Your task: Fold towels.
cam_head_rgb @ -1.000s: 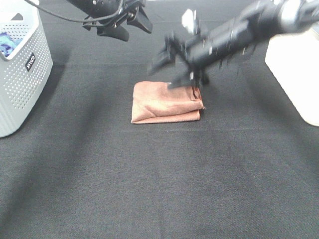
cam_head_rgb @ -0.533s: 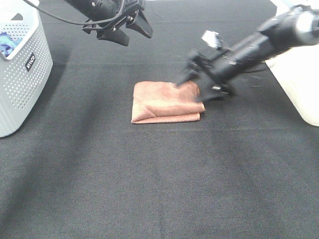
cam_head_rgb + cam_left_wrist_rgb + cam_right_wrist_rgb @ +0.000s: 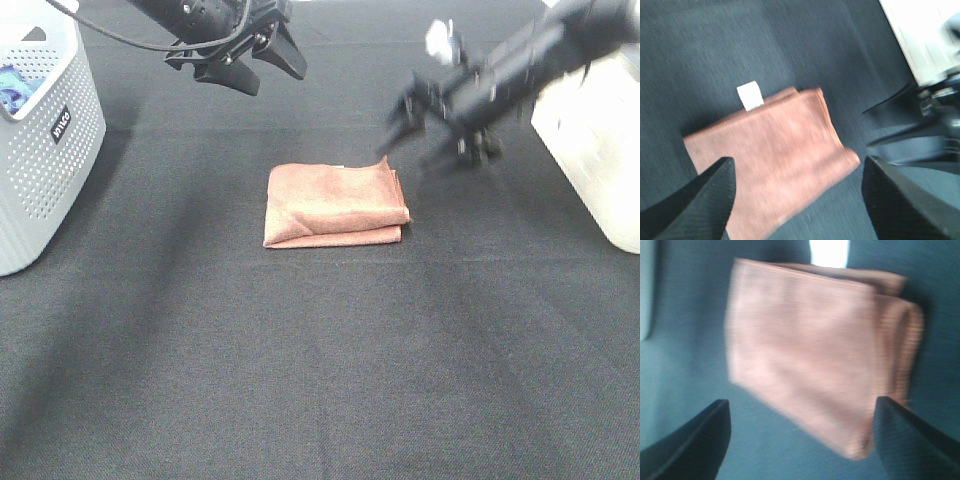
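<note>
A black fabric-covered table (image 3: pixel 320 350) filled the exterior view. At its left edge stood a pale grey perforated plastic basket (image 3: pixel 45 170) with something blue (image 3: pixel 15 85) inside, and at the right edge sat a white boxy container (image 3: pixel 590 150).

The left gripper (image 3: pixel 268 72) hung over the far left part of the table, well apart from the cloth. Its jaws were spread wide, and in its wrist view the two dark fingers (image 3: pixel 700 200) framed the cloth from above. The right gripper (image 3: pixel 432 140), blurred in the exterior view, hung near the cloth's far right corner. Its jaws were also spread, with nothing between them.

The towel, a reddish-brown microfibre cloth (image 3: pixel 335 205), lay folded into a compact rectangle near the middle of the table, with its layered edges showing along the right side. A small white tag (image 3: pixel 750 95) stuck out from its far edge.
</note>
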You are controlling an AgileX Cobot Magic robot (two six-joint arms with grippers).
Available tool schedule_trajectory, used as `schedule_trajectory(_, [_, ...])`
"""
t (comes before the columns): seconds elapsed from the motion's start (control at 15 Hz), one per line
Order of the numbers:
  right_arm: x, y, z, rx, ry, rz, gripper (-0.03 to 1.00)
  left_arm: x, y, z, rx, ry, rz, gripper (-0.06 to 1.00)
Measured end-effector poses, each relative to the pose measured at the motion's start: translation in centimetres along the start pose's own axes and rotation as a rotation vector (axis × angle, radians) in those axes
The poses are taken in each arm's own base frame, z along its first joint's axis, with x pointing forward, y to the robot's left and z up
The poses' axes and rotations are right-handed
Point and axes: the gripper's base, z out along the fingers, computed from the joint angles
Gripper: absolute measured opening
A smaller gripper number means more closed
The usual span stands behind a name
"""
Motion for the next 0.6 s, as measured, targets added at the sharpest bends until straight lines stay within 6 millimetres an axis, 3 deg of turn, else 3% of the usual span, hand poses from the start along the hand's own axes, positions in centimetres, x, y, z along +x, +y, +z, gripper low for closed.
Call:
schedule_trajectory(0.13, [0.4, 2.4, -1.8, -0.006, 0.038, -0.021, 0.74, -0.1, -1.0, -2.0, -0.026, 0.02, 0.052, 0.68])
schedule_trajectory(0.4, [1.5, 6.1, -8.1, 0.161, 0.056, -0.053, 0.74, -0.3, -3.9, -10.3, -0.225, 0.036, 0.194, 0.68])
schedule_trajectory(0.47, [1.5, 6.1, -8.1, 0.161, 0.056, -0.053, 0.74, -0.3, -3.9, -10.3, -0.225, 0.036, 0.194, 0.68])
schedule_trajectory(0.6, [2.1, 8.0, -11.0, 0.237, 0.013, -0.072, 0.74, -0.1, -5.1, -14.5, -0.338, 0.004, 0.213, 0.68])
